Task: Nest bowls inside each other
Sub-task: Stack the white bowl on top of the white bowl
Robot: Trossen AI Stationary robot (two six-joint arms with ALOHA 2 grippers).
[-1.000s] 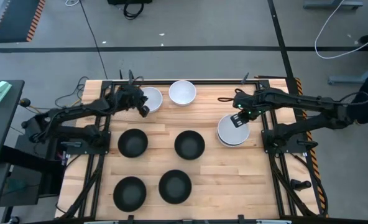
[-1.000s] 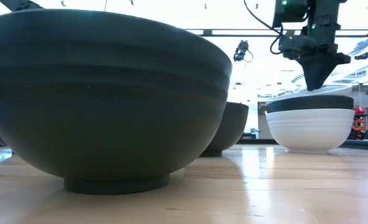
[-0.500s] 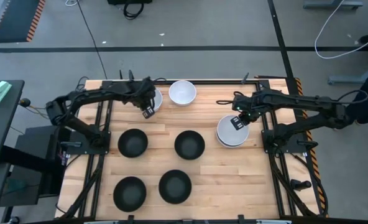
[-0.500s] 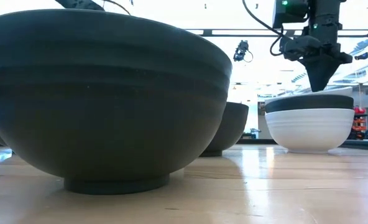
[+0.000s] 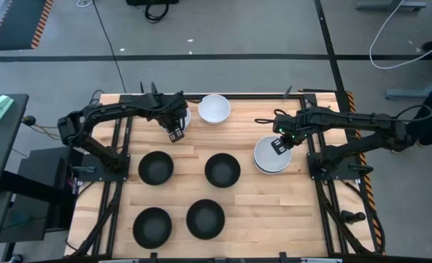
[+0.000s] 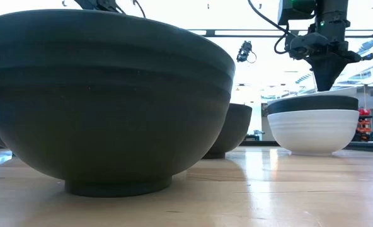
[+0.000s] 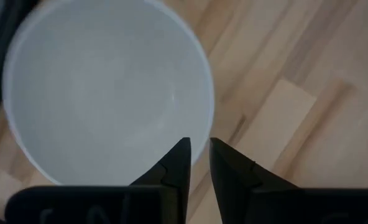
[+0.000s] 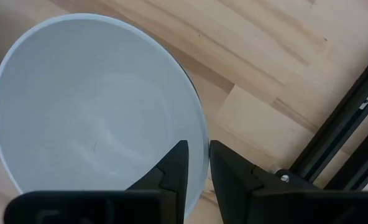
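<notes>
Bowls [image 5: 222, 170], round, glossy; planked wooden table [image 5: 252, 215]

Overhead, table-level and two close downward wrist views share the bowls [image 5: 214, 109]

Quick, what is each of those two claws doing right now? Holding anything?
Left gripper: slightly open, above the rim of a white bowl.
Right gripper: slightly open, straddling the rim of the bowl stack.

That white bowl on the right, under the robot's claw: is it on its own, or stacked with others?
Stacked. In the low view the white bowl holds a black bowl, whose rim shows above it. The right gripper hangs over the stack.
</notes>
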